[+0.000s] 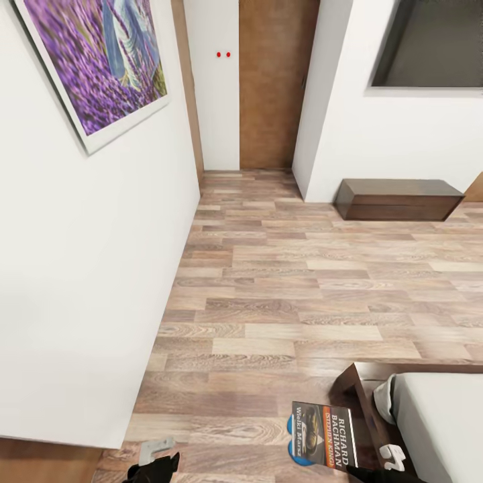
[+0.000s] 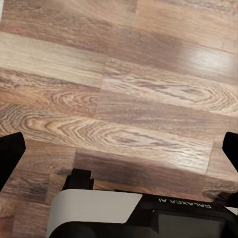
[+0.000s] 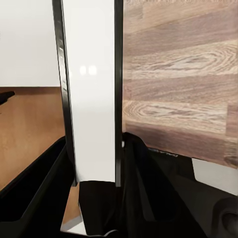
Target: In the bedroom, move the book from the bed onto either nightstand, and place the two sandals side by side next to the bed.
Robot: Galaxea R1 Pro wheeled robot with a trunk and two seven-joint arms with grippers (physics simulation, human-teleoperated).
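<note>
While gripped by jaws, book point(image 1: 324, 436) aloft.

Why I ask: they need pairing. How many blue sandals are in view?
2, probably. In the head view, one blue sandal tip peeks past the book at its left edge, another just nearer the robot. The book hides the rest, so I cannot be sure.

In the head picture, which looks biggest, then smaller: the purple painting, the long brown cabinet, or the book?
1. Painting
2. Cabinet, though it stands farther off
3. Book, smallest, though nearest the camera
</note>
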